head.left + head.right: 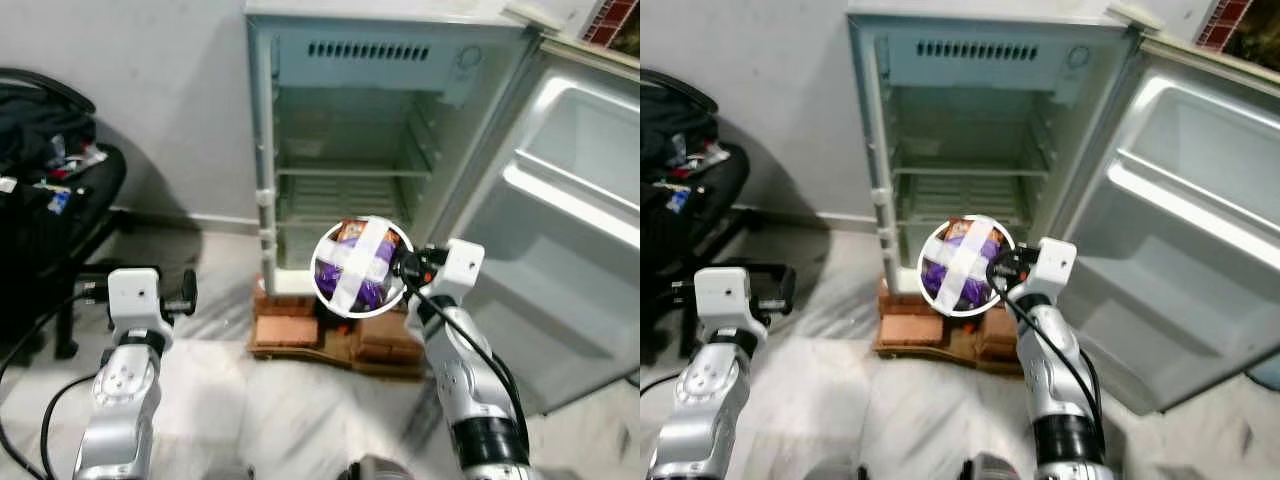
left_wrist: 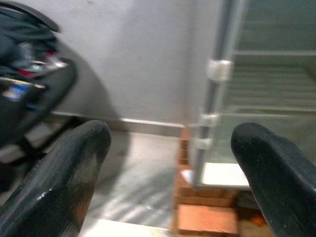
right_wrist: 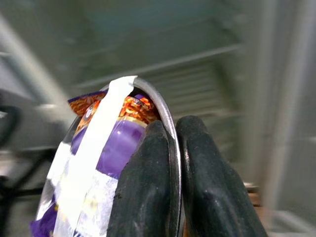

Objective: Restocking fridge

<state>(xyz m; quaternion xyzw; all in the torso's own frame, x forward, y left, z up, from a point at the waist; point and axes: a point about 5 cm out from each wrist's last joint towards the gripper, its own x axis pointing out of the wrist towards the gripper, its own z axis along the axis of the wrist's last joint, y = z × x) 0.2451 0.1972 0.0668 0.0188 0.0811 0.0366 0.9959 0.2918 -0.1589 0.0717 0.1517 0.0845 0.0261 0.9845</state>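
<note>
A small white fridge [image 1: 385,150] stands open in front of me, its wire shelves bare and its door [image 1: 570,210] swung out to the right. My right gripper [image 1: 405,268] is shut on the rim of a round steel bowl [image 1: 362,266] that holds purple and orange packets under a cross of white tape. The bowl hangs low in front of the fridge's bottom shelf. In the right wrist view the two fingers [image 3: 148,182] pinch the bowl's rim [image 3: 165,116]. My left gripper [image 1: 190,290] is open, held left of the fridge with nothing in it.
The fridge rests on red bricks [image 1: 290,325] over a marble floor. A dark chair [image 1: 50,190] piled with clothes and bags stands at the left against the grey wall. The open door's shelves [image 1: 575,190] jut out on the right.
</note>
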